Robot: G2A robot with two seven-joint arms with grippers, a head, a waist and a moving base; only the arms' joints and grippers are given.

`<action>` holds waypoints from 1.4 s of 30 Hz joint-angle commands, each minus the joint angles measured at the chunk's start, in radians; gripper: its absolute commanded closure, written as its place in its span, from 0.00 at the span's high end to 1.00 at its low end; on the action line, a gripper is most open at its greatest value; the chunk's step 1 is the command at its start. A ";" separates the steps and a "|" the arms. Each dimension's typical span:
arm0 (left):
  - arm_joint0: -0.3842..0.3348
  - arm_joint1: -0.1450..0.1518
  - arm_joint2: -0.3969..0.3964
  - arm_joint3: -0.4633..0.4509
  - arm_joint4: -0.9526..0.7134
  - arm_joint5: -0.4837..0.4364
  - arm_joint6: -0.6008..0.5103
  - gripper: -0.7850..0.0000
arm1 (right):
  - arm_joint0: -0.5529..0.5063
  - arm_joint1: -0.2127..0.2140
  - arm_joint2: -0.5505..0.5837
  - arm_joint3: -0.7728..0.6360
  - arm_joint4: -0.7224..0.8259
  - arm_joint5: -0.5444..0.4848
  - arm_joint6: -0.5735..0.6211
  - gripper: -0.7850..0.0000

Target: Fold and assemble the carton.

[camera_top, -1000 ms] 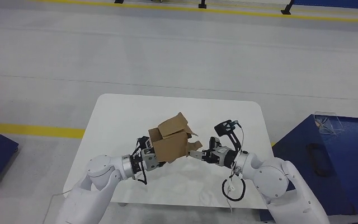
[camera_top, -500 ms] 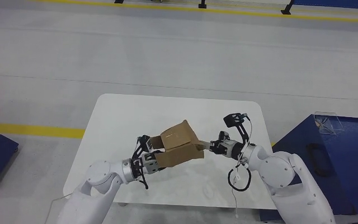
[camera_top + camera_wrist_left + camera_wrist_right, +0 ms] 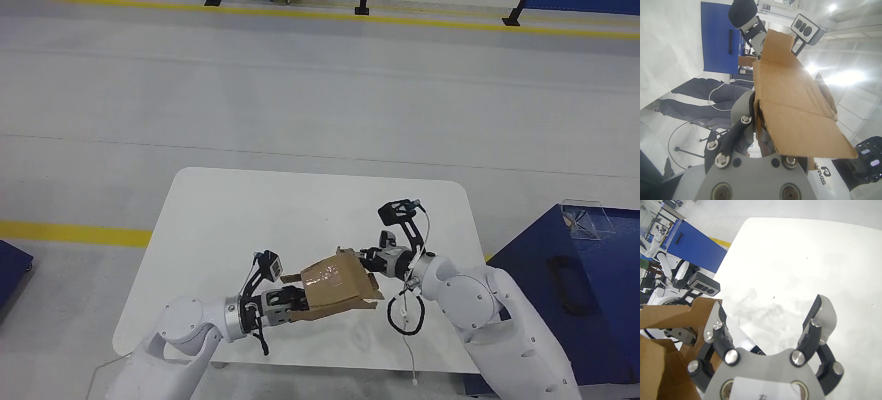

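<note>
Top view: a white counter point(image 3: 220, 215) is standing on a pale grey floor point(image 3: 300, 90) crossed by a yellow line point(image 3: 70, 235). The brown carton point(image 3: 338, 283) is hanging above the counter's near half, tilted, between the two arms. The left gripper point(image 3: 285, 300) is clamping the carton's left end in its jaws. The right gripper point(image 3: 372, 262) is sitting just beside the carton's right end. A blue cabinet point(image 3: 570, 290) is standing well to the right of the carton, off the counter.

Left wrist view: the carton's flat panels and a loose flap are running away from the jaws, hiding one finger. Past the carton's far end, the other arm's gripper and its boxy wrist camera point(image 3: 804, 30) are showing against a bright ceiling. A white cable point(image 3: 715, 91) is trailing beside the carton.

Right wrist view: the right jaws are spreading wide and holding nothing, one finger point(image 3: 719, 317) lying against a carton flap. The smudged counter is stretching beyond the carton, with another blue cabinet point(image 3: 687, 241) behind.
</note>
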 commanded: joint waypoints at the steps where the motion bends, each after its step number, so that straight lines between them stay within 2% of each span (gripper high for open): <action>1: -0.001 0.000 -0.005 0.003 -0.015 0.008 0.014 0.00 | -0.007 0.001 0.019 -0.002 0.012 0.003 -0.004 1.00; 5: -0.014 0.000 -0.008 0.025 -0.056 0.095 0.041 0.00 | -0.041 0.009 0.096 -0.022 0.052 -0.007 -0.012 1.00; 6: -0.021 -0.001 -0.005 0.037 -0.066 0.119 0.048 0.00 | -0.059 0.011 0.125 -0.043 0.085 -0.041 -0.027 1.00; 9: -0.034 -0.003 0.002 0.056 -0.090 0.139 0.046 0.00 | -0.111 0.018 0.189 -0.072 0.128 -0.101 -0.057 1.00; 13: -0.042 -0.003 0.008 0.068 -0.101 0.153 0.046 0.00 | -0.168 0.024 0.218 -0.120 0.122 -0.142 -0.053 1.00; 20: -0.053 -0.001 0.012 0.088 -0.124 0.227 0.052 0.00 | -0.180 0.023 0.166 -0.131 0.045 -0.144 -0.038 1.00; 30: -0.084 0.002 0.022 0.127 -0.170 0.344 0.037 0.00 | -0.129 0.015 0.135 -0.091 0.028 -0.070 -0.056 1.00; 36: -0.089 0.005 0.021 0.133 -0.182 0.347 0.025 0.00 | -0.117 0.012 0.126 -0.079 0.065 -0.076 -0.031 1.00; 42: -0.083 0.011 0.015 0.117 -0.145 0.286 0.023 0.00 | -0.090 0.006 0.080 -0.060 0.047 -0.065 -0.033 1.00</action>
